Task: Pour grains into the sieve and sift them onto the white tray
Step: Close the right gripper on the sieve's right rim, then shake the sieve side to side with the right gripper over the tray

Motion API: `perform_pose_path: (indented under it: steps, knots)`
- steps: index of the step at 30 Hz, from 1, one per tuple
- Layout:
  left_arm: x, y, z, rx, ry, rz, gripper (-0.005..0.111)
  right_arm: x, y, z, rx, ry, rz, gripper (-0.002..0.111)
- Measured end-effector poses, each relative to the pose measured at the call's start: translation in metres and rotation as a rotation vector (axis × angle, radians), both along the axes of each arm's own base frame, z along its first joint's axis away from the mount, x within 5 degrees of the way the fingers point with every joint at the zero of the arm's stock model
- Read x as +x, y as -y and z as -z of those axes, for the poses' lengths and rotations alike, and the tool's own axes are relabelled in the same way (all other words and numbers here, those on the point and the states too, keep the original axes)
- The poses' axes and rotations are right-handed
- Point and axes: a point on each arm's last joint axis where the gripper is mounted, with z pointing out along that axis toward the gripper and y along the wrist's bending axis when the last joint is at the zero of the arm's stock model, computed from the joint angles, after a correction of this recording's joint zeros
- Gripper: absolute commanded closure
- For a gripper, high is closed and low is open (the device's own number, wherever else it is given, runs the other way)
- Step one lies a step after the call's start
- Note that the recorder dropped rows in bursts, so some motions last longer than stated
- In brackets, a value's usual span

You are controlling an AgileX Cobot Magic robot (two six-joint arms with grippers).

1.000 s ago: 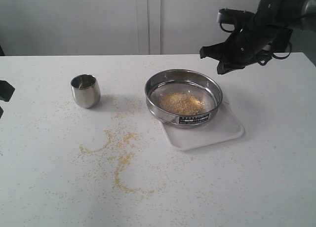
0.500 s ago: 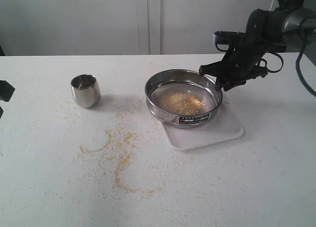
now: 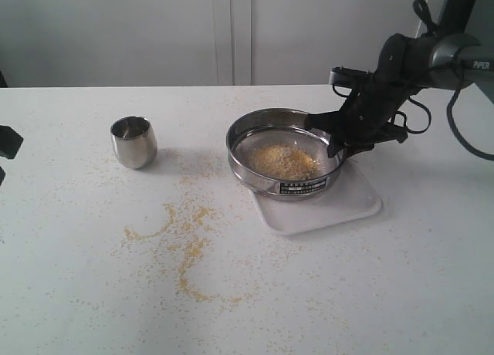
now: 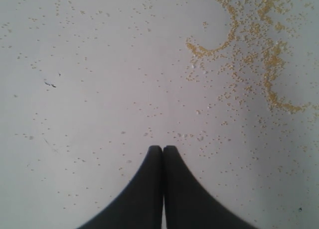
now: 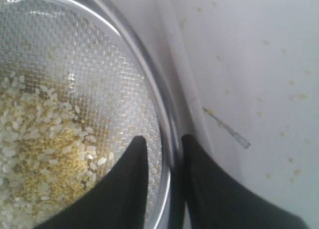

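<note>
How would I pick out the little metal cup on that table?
On the white table, find the wide steel sieve on the white tray. Left of it in the exterior view stands the cup: small, upright, shiny, rounded, without mesh.

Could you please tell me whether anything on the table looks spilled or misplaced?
Yes: yellow grains lie spilled on the bare table, in curved trails in front of the steel cup and left of the white tray. The sieve overhangs that tray's left edge.
</note>
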Motion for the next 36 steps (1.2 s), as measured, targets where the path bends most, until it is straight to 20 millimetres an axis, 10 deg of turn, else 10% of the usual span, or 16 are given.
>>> perform_pose_path:
  steps: [11,36]
  knots:
    - [0.000,0.000,0.000,0.000,0.000,0.000,0.107,0.000,0.000,0.005,0.009,-0.017,0.026,0.108]
    - [0.000,0.000,0.000,0.000,0.000,0.000,0.107,-0.007,0.014,-0.032,-0.062,0.003,0.072,0.108]
